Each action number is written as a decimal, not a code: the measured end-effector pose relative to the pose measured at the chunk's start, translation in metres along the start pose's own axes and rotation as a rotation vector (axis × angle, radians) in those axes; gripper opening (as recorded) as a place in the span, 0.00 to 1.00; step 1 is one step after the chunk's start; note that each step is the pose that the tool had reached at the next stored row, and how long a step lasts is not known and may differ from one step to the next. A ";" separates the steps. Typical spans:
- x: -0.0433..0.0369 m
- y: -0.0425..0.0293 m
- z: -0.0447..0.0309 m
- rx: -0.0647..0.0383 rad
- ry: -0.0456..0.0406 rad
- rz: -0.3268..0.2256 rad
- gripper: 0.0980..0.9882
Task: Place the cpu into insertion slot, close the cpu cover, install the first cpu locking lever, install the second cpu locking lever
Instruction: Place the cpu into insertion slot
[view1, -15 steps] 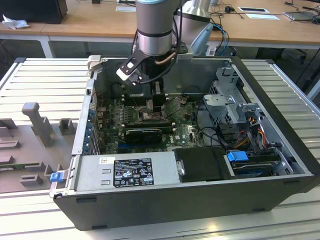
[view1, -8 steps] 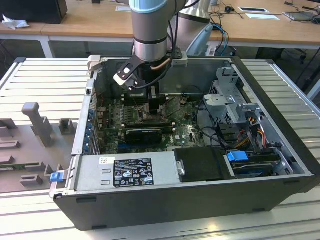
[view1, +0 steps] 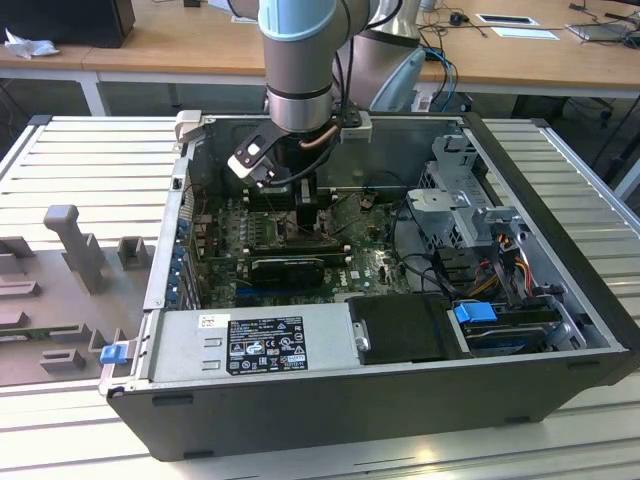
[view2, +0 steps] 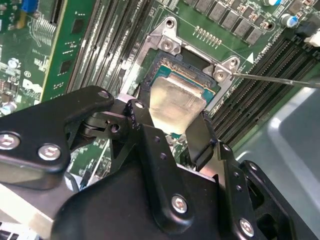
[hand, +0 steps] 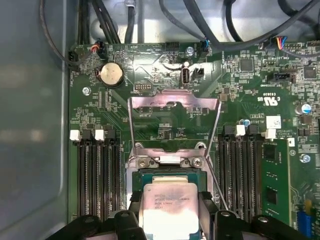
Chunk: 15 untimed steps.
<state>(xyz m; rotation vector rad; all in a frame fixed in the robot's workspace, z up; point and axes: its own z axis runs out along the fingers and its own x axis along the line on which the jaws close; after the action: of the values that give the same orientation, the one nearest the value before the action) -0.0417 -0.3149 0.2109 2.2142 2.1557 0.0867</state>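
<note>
My gripper is down inside the open computer case, over the motherboard. In both wrist views its two black fingers flank the cpu, a pale square chip, and press its opposite edges. The cpu sits at the insertion slot; whether it rests fully in it I cannot tell. The cpu cover, a silver frame with a window, stands swung up and open behind the slot. A thin wire locking lever sticks out from the slot's corner, unlatched.
Rows of black memory slots run on both sides of the socket. A long black card lies in front of the gripper, a power supply along the near case wall, and a drive cage with cables at the exterior view's right.
</note>
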 end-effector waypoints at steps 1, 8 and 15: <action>0.0000 -0.0003 0.0013 0.000 -0.0002 0.002 0.48; -0.0001 -0.0009 0.0078 0.000 -0.0005 0.002 0.48; -0.0001 -0.0013 0.0100 0.000 -0.0007 0.002 0.48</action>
<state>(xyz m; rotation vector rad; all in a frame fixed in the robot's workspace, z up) -0.0422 -0.3149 0.2008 2.2156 2.1532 0.0864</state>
